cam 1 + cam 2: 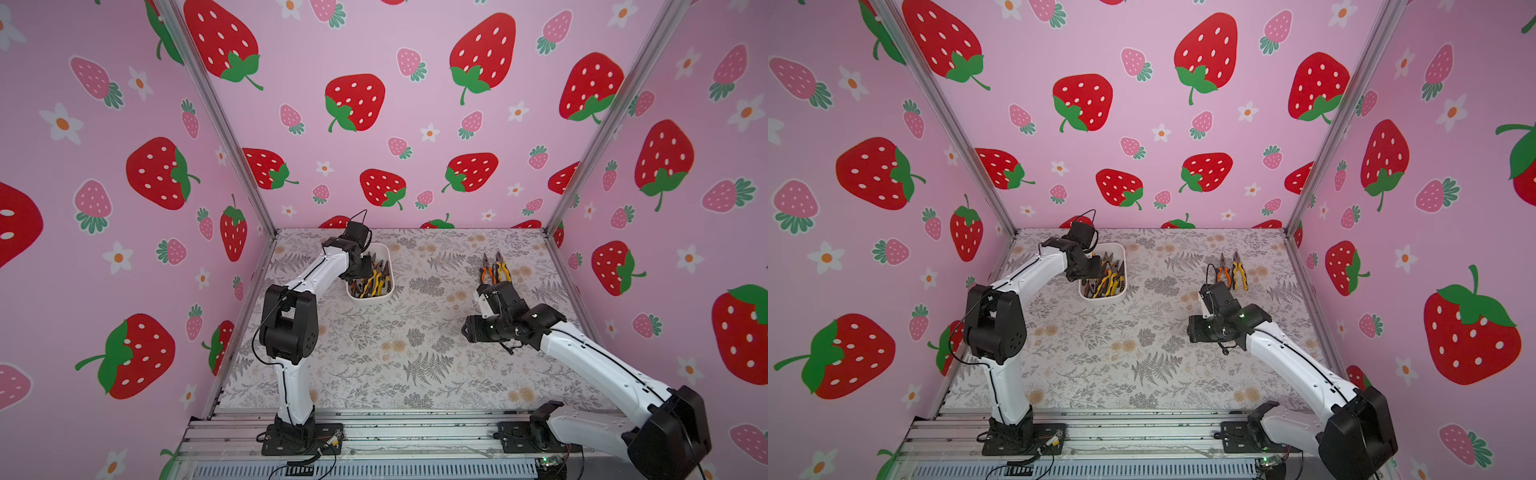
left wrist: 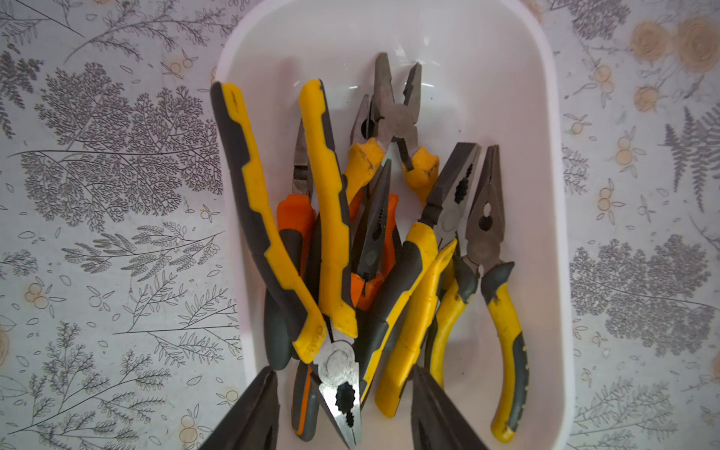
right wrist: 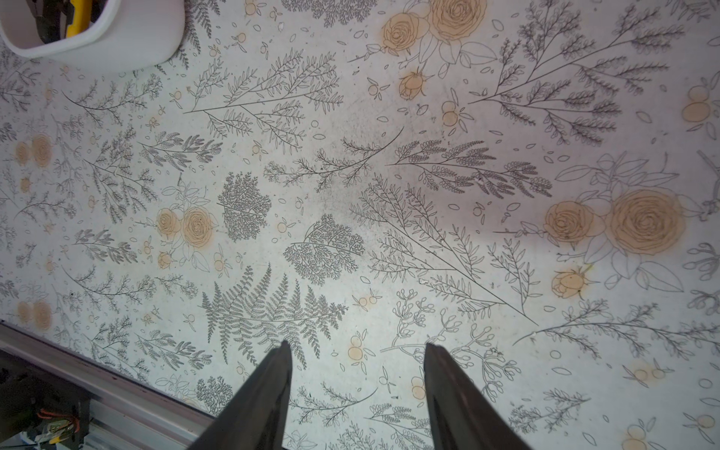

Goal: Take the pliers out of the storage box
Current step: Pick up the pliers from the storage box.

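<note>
White storage box [image 2: 539, 156] holds pliers [image 2: 330, 218]; embossed handle lettering [image 2: 311, 345] unreadable. Left gripper [image 2: 343, 370] spread above them; right gripper [image 3: 358, 344] spread, empty.

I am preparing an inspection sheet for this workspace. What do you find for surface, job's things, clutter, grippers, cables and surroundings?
Surface: floral-print table cover.
Job's things: white storage box holds a tangled pile of pliers; orange-handled pliers and yellow-handled pliers lie side by side on the cover, away from the box.
Clutter: nothing seen.
Grippers: left gripper open above the box, over a shiny pliers head; right gripper open, empty, above bare cover.
Cables: black cable loops beside the left arm; loose wires at the base rail.
Surroundings: strawberry-print walls, metal frame posts.
</note>
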